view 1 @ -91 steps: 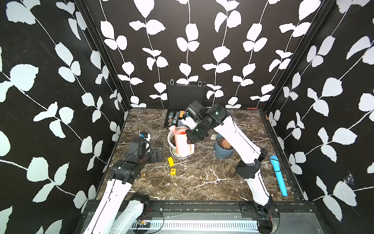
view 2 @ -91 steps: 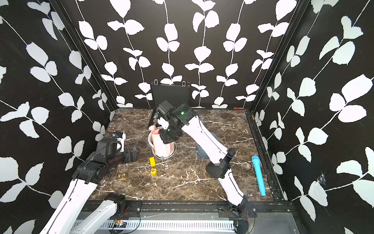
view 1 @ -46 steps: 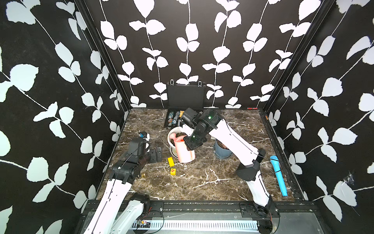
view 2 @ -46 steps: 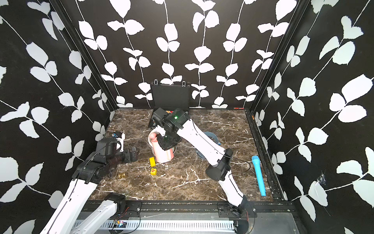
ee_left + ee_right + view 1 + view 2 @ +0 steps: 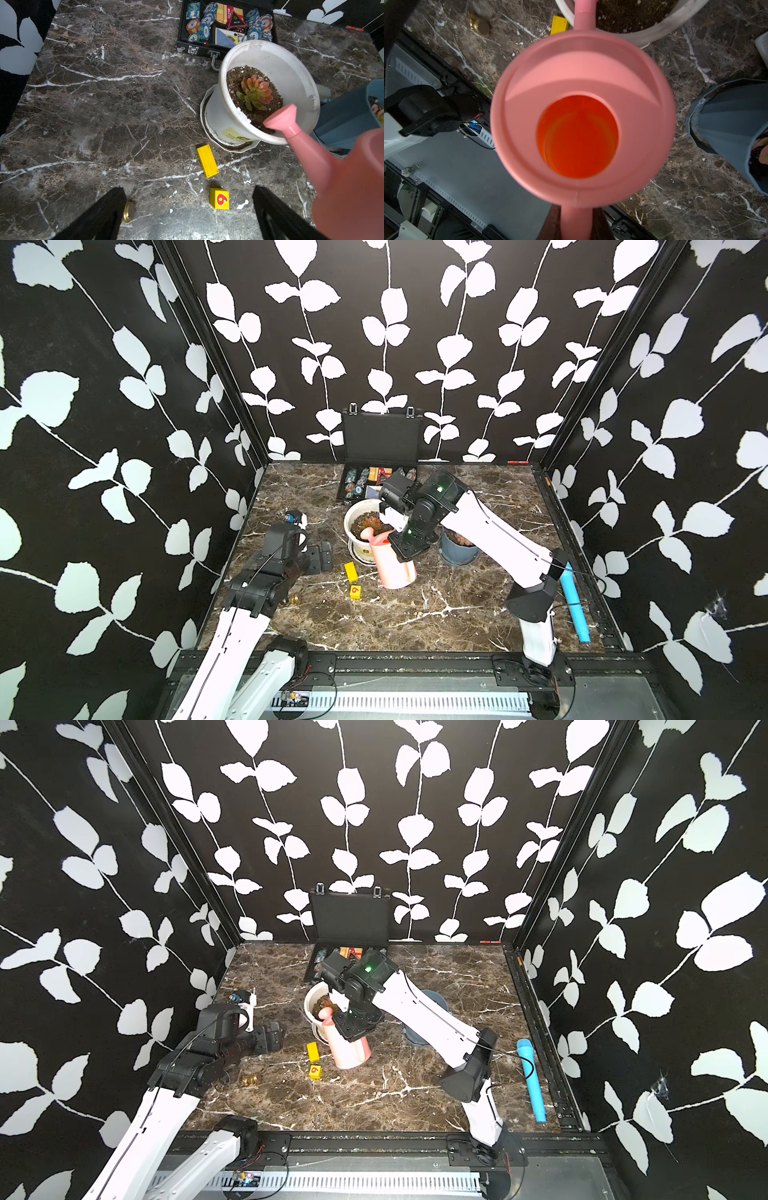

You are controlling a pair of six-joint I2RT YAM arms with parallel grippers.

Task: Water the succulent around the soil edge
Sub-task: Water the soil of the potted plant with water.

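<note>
While the right gripper (image 5: 576, 225) is clenching the pink watering can (image 5: 581, 83), its spout (image 5: 280, 119) is hanging over the soil edge (image 5: 256, 120); the left gripper (image 5: 188, 193) is gaping.

yellow block (image 5: 219, 199): 9 | triangular button (image 5: 236, 20): ALL IN | poker chips (image 5: 204, 31): 5, 20, 50

The left arm (image 5: 239, 635) is kept low with its elbow bent, and the left tool (image 5: 188, 188) is pointed forward and slightly down, its jaws spread wide with nothing gripped between them. The right arm (image 5: 494, 533) is raised from its base and reached inward, with the wrist turned steeply downward. The right tool (image 5: 576, 224) is clamped on the handle of the can (image 5: 581, 116), which is held tilted.
</note>
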